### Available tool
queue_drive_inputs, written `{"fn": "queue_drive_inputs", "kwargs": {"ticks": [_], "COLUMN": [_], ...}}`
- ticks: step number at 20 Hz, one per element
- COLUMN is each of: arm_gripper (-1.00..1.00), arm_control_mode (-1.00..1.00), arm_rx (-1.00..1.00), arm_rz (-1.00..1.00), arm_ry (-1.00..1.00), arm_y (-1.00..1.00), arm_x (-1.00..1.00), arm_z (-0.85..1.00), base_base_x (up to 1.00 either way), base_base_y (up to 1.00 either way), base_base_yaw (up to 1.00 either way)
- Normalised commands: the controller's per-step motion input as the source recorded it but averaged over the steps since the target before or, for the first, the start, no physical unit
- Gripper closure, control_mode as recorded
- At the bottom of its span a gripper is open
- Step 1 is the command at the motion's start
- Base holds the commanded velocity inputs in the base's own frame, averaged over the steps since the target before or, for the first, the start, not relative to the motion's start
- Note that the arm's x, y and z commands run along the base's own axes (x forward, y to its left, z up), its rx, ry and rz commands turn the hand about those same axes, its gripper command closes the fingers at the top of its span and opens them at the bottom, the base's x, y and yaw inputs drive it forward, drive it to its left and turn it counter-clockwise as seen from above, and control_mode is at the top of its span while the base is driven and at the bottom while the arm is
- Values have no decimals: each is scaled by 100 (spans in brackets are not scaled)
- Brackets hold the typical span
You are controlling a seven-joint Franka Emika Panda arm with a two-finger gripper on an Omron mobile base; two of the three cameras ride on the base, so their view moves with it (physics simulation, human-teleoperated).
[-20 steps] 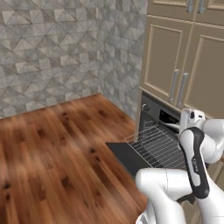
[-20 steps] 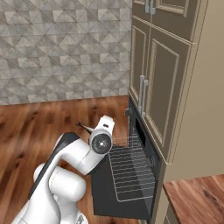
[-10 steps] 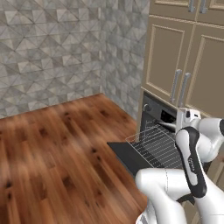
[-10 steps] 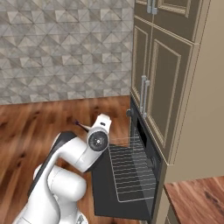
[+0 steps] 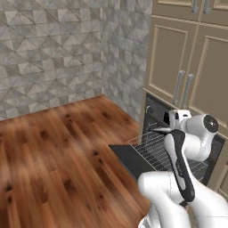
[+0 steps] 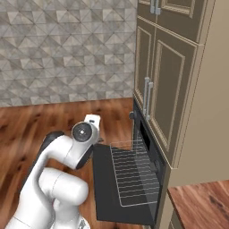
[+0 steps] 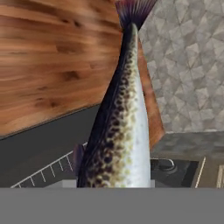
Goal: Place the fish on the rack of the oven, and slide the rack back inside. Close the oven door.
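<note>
While oven door (image 6: 107, 188) hangs open, rack (image 6: 134, 172) pulled out, tool grips speckled fish (image 7: 118, 131) near rack. Carrying step; next, lower fish onto rack.

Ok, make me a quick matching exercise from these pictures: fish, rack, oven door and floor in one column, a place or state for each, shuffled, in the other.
1. fish
2. rack
3. oven door
4. floor

a. pulled out, nothing lying on it
b. brown wood planks
c. swung down flat, open
d. in the gripper, beside the rack

Pairs: 1-d, 2-a, 3-c, 4-b
</note>
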Motion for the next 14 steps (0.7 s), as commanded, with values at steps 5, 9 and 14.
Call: {"fn": "queue_drive_inputs", "kwargs": {"ticks": [5, 9, 14], "arm_gripper": [100, 100, 100], "arm_control_mode": [-100, -100, -100], "arm_rx": [-30, -24, -20], "arm_rz": [-5, -6, -3], "arm_ry": [8, 14, 17], "arm_y": [17, 0, 0], "arm_x": [19, 35, 57], "arm_z": [-46, -56, -65], "base_base_x": [0, 0, 0], "base_base_y": [0, 0, 0], "base_base_yaw": [0, 0, 0]}}
